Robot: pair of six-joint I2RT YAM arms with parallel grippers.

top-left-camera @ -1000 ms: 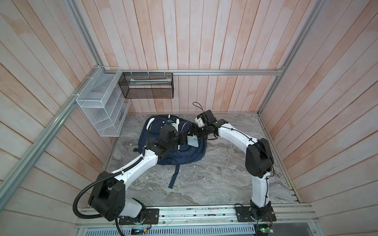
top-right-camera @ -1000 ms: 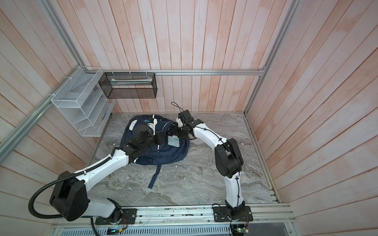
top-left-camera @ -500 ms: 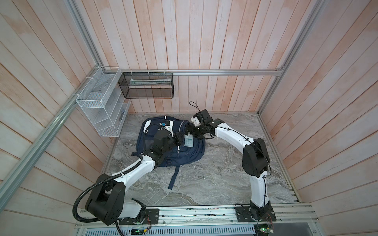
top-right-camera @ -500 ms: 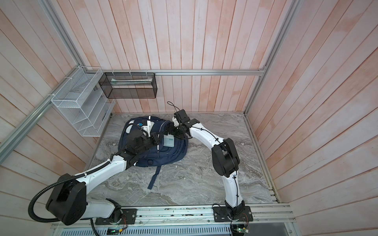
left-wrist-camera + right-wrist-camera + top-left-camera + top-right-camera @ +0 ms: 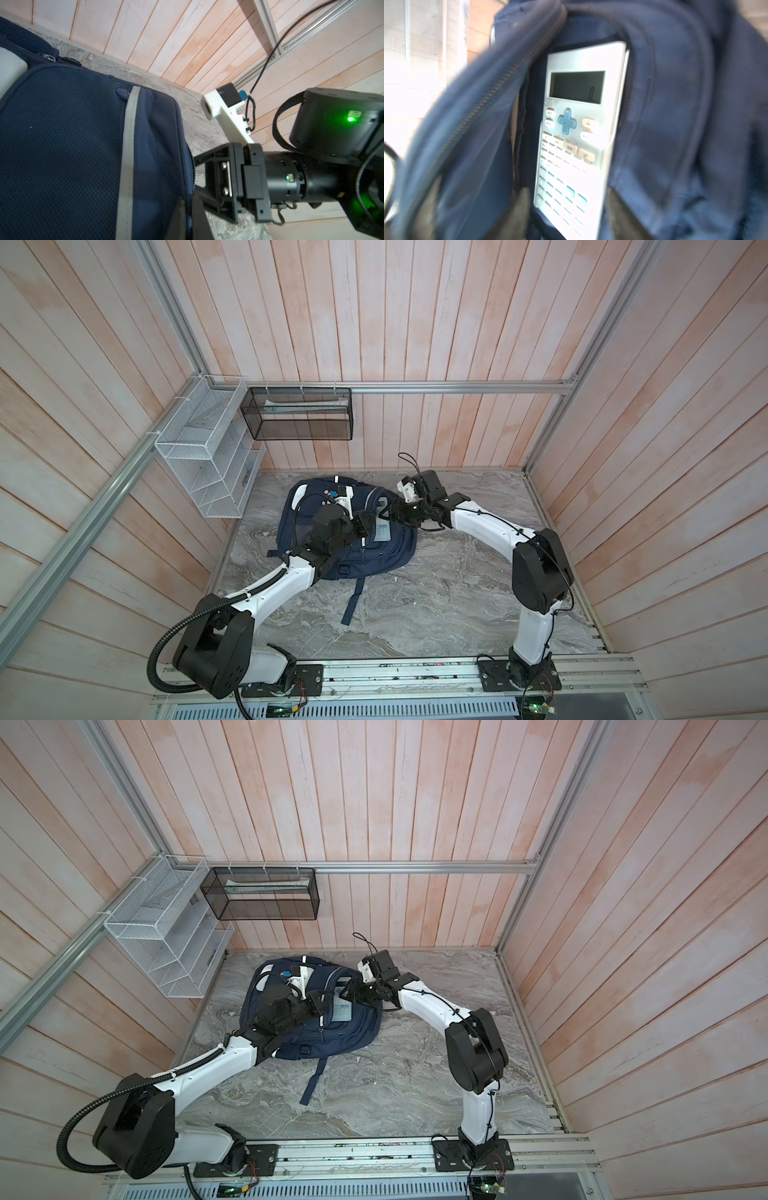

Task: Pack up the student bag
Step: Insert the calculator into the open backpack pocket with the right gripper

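The navy student bag lies flat at the back of the marble floor. My left gripper is shut on the zipper edge of a front pocket and holds it up. A white calculator lies in the open pocket mouth, screen end deepest. My right gripper reaches in from the right. Its jaws stand apart on either side of the calculator's key end, with a thin dark gap on each side.
A white wire rack and a black mesh basket hang on the walls at the back left. A loose bag strap trails toward the front. Wooden walls close in on the left, back and right.
My right gripper pushed left with the calculator into the pocket mouth, then drew back slightly while the calculator stayed. My left gripper shifted a little left with the pocket edge.
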